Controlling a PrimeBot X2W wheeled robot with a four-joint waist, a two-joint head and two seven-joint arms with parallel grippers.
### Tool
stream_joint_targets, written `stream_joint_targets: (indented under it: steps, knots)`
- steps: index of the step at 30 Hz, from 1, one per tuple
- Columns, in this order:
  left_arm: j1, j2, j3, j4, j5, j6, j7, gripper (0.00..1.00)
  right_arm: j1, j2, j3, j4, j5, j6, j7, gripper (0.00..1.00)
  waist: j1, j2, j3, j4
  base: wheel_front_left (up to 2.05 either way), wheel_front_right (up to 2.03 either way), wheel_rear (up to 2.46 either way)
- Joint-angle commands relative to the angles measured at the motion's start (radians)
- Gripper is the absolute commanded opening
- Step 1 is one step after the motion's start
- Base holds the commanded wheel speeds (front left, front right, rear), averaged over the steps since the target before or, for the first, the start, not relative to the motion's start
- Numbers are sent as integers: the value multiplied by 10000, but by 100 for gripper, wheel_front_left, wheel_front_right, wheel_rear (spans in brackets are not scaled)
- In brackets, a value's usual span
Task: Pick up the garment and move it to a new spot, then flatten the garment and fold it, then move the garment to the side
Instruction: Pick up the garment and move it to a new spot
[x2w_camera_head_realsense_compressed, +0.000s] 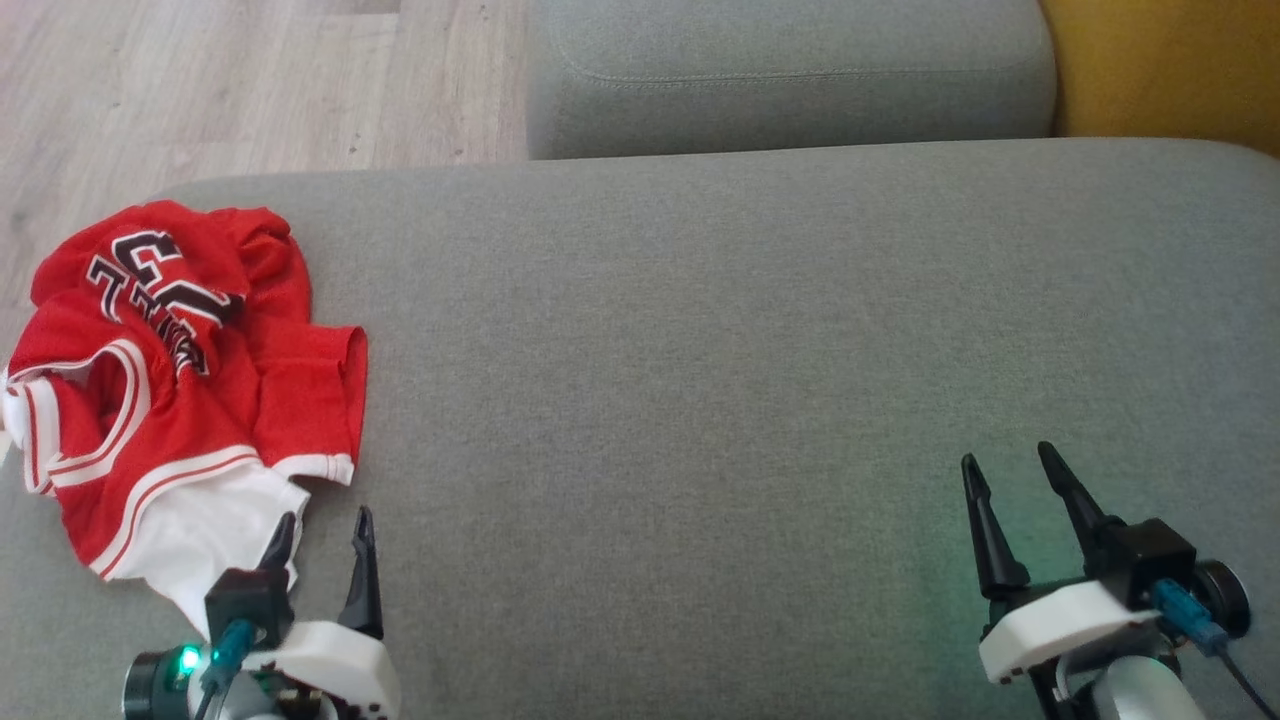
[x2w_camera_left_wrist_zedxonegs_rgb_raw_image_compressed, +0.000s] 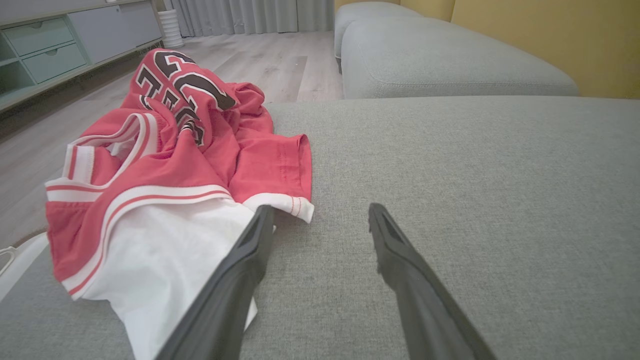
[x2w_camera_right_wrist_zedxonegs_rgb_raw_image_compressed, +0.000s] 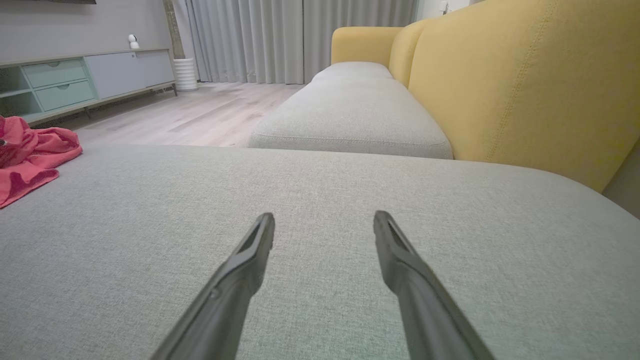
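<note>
Broad grey fabric sofa seat (x2w_camera_head_realsense_compressed: 760, 350), probably the folding surface. A crumpled red-and-white mesh jersey (x2w_camera_head_realsense_compressed: 180, 380) lies bunched at its left edge, not yet lifted. Just beside its white hem sits the left gripper (x2w_camera_head_realsense_compressed: 322, 518), fingers apart, likely readying a pick; the right gripper (x2w_camera_head_realsense_compressed: 1006, 456), fingers also apart, waits well apart.

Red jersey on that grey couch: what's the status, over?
Left tool open, empty, at edge of crumpled red-and-white mesh jersey. Right tool open, empty, over grey fabric cushion. Jersey not yet picked up. Nothing in the way.
</note>
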Motion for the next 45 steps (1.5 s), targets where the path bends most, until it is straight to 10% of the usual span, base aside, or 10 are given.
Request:
stream_joint_targets:
  steps: [1, 24, 45]
  knots:
    - [-563, 169, 311, -345, -95, 52, -124, 100, -467, -214, 259, -267, 92, -7, -137, 100, 0, 0, 5, 77, 0, 0, 0]
    - [-451, 148, 341, -513, -378, 136, -124, 100, -651, -211, 1002, -175, 268, -7, -137, 100, 0, 0, 3, 3734, 0, 0, 0]
    - [-5377, 861, 1192, 385, -1567, -360, 1024, 100, -1948, -1878, 1526, -1254, 300, -7, 190, 100, 0, 0, 3358, 2731, 0, 0, 0]
